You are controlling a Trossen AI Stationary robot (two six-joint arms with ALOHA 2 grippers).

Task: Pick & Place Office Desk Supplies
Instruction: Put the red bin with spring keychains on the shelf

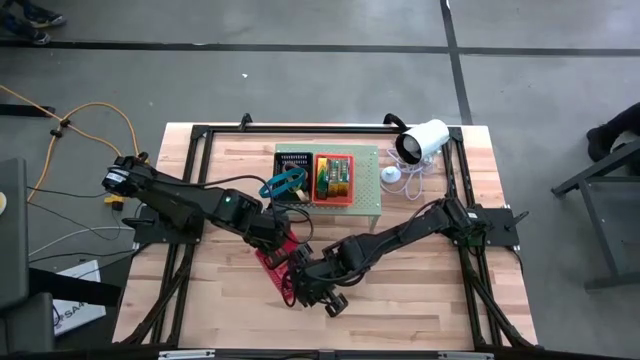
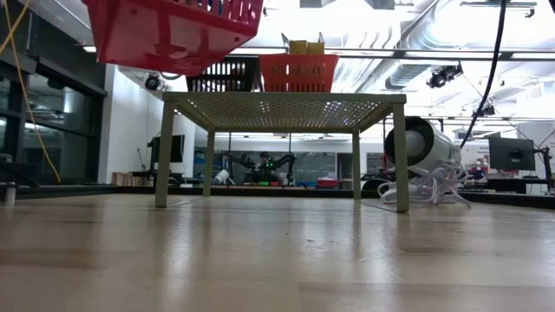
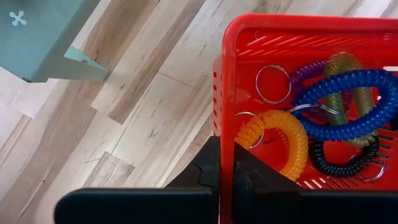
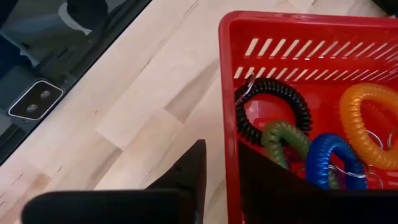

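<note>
A red tray (image 1: pixel 272 257) hangs in the air between my two grippers. The low view shows it tilted and clear of the table (image 2: pixel 173 30). It holds coiled loops: orange (image 3: pixel 280 134), blue (image 3: pixel 348 106), olive (image 4: pixel 280 140), black (image 4: pixel 273 106) and purple, along with metal key rings. My left gripper (image 3: pixel 225 152) is shut on the tray's wall at the far-left side (image 1: pixel 277 238). My right gripper (image 4: pixel 221 158) is closing on the opposite wall, on the near-right side (image 1: pixel 306 280). My left gripper pinches the tray's upright side wall (image 3: pixel 225 118), with one finger (image 3: pixel 208 165) outside and the other (image 3: pixel 249 177) inside the tray. It comes steeply from above. The tray is lifted clear of the table. My right gripper has the opposite side wall (image 4: pixel 229 124) between its fingers, one finger (image 4: pixel 186 177) outside and one (image 4: pixel 273 186) inside among the loops. It slants down from above. A thin strip of wood shows between the outer finger and the wall.
A pale green perforated stand (image 1: pixel 370 195) stands at the back middle. It carries a black tray (image 1: pixel 293 165) and an orange-red tray (image 1: pixel 335 178) holding small items. A blue loop (image 1: pixel 283 183) lies at its left edge. A white camera (image 1: pixel 420 140) with its cable sits at the back right.
</note>
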